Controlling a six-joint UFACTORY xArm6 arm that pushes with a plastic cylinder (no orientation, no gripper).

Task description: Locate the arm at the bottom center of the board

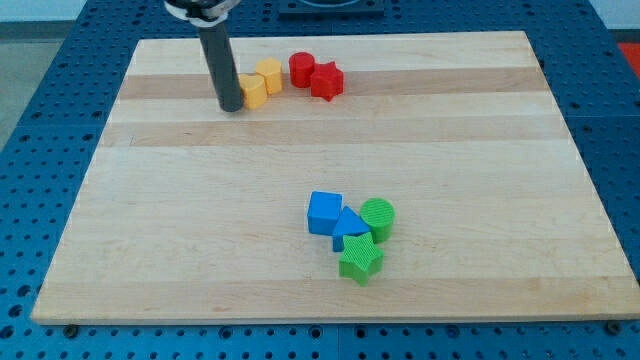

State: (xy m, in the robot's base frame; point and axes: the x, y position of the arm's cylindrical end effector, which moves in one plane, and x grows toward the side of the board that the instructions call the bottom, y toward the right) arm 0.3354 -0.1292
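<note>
Rod tip (231, 107): sitting at the table's (200, 250) top, touching the yellow blocks (258, 82), holding nothing. Goal, the table's bottom centre, is lying beside the blue and green blocks (350, 232); a direct sweep risks scattering them.

The dark rod's lower end, my tip (231, 108), is seen at eleven o'clock on the pale wooden board (200, 240), touching a yellow block (252, 91).
</note>
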